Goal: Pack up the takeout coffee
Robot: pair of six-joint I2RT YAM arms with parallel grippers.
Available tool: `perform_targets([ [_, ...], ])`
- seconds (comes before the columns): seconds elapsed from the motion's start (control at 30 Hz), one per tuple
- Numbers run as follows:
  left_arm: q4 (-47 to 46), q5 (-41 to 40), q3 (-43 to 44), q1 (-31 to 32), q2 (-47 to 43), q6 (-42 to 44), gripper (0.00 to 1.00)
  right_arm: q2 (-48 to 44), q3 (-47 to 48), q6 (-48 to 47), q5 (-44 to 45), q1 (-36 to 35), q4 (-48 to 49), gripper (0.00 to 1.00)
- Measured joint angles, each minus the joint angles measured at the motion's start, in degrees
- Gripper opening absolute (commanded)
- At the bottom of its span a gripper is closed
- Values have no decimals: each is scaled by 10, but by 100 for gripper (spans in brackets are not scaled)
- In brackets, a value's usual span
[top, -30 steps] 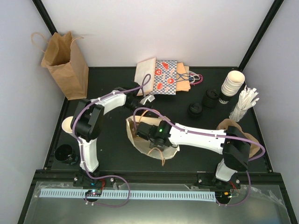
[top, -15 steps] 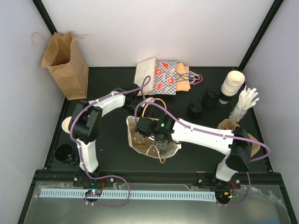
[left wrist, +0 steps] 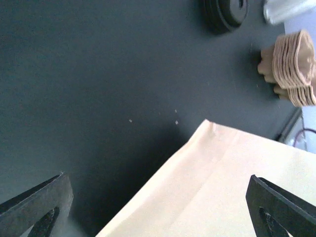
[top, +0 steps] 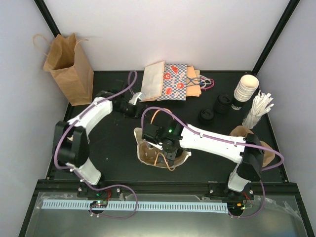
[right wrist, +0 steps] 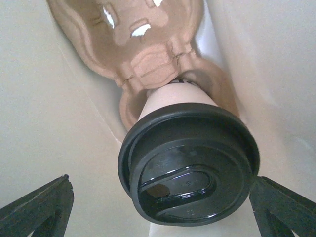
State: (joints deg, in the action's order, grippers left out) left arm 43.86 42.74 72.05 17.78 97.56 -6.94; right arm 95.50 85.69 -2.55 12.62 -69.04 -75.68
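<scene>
A lidded coffee cup [right wrist: 187, 163] is seated in the pulp carrier [right wrist: 133, 44] inside the cream bag [right wrist: 49, 128], with the right gripper [right wrist: 158, 207] spread apart above it. The left gripper [left wrist: 158, 207] is held agape at the bag's eleven o'clock.

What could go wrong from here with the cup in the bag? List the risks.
1. The right end effector stands open astride the black lid inside the cream bag; lifting out, a finger could catch the rim and tip the cup out of its pulp carrier.
2. The left end effector hangs open away from the bag, so nothing steadies it; it may drag or fold with the right arm.
</scene>
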Motion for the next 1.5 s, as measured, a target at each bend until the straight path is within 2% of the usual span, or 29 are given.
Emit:
perform_targets([
  [0.27, 0, -103, -5, -14, -179, -6, 99, -1, 41, 0, 14, 0, 20, 100],
  [0.37, -7, -129, -32, -14, -263, -6, 98, -7, 45, 0, 22, 0, 31, 100],
  [0.53, -41, -120, -105, -13, -403, -6, 91, -30, 46, -1, 32, 0, 50, 100],
  [0.67, -75, -75, -143, -12, -478, -3, 87, -45, 46, -5, 33, 0, 63, 100],
  [0.83, -97, -25, -153, -9, -519, 12, 85, -46, 46, -14, 20, 0, 72, 100],
  [1.03, -94, -8, -153, -8, -552, 29, 84, -45, 46, -19, -12, 0, 72, 100],
  [1.27, -67, 10, -153, -8, -567, 50, 59, -33, 38, -28, -60, 0, 72, 99],
  [1.37, -50, 24, -153, -8, -558, 65, 54, -25, 29, -32, -80, 0, 72, 99],
  [1.5, -31, 37, -153, -8, -552, 77, 52, -21, 21, -37, -98, 0, 73, 99],
])
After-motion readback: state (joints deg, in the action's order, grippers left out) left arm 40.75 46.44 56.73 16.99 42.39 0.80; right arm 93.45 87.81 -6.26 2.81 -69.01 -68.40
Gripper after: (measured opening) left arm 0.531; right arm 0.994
